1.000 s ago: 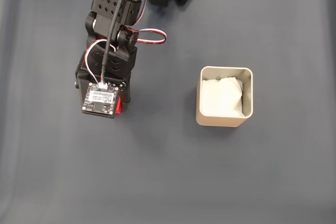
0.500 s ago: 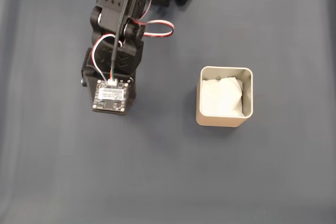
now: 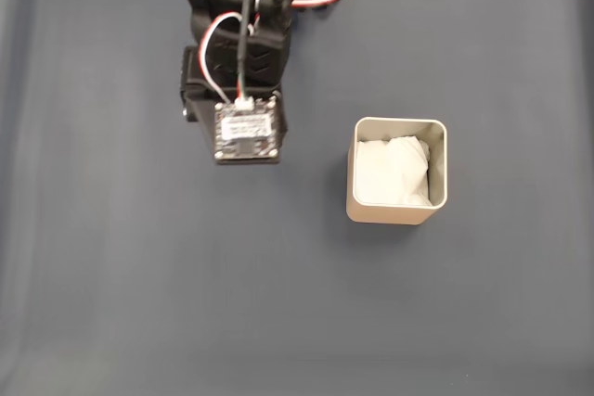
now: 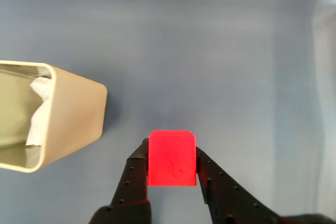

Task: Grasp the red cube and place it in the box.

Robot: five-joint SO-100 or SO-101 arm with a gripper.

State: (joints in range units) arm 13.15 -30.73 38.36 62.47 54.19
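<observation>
Dark blue-grey table surface [image 4: 236, 51] lies beneath the work area. Gripper [image 4: 172, 169] jaws are clamped on the red cube [image 4: 172, 158], one finger against each side face, cube clear of the table. Box [image 4: 68, 119], lined with white paper [image 3: 392, 172], lies to the left of the jaws in the wrist view, apart from the cube; the transfer should run that way

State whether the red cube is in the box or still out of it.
Out. The red cube sits clamped in the end effector, beside the box, which holds only white paper.

Matte red cube [image 4: 172, 160], smooth cream box [image 3: 397, 210] lined with crumpled white paper [image 3: 390, 172].
</observation>
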